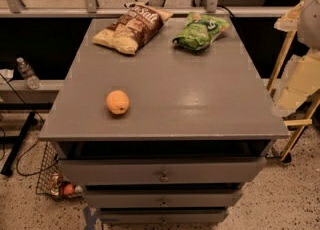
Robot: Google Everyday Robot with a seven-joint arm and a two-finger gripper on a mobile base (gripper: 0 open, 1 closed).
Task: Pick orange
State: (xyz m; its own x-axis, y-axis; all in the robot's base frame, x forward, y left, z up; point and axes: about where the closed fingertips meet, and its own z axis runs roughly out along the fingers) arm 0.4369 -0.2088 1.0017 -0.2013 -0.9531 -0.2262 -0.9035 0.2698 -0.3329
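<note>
The orange [117, 102] is a small round pale-orange fruit lying on the grey cabinet top [190, 94], near its front left. Nothing touches it. My gripper [295, 86] shows as pale cream parts at the right edge of the view, beyond the cabinet's right side and far from the orange. It holds nothing that I can see.
A brown-and-yellow chip bag [132, 27] and a green chip bag [201, 31] lie at the back of the top. The cabinet has drawers [162, 171] in front. A wire basket [52, 179] with clutter and a water bottle [27, 73] are at the left. A yellow frame [285, 49] stands at the right.
</note>
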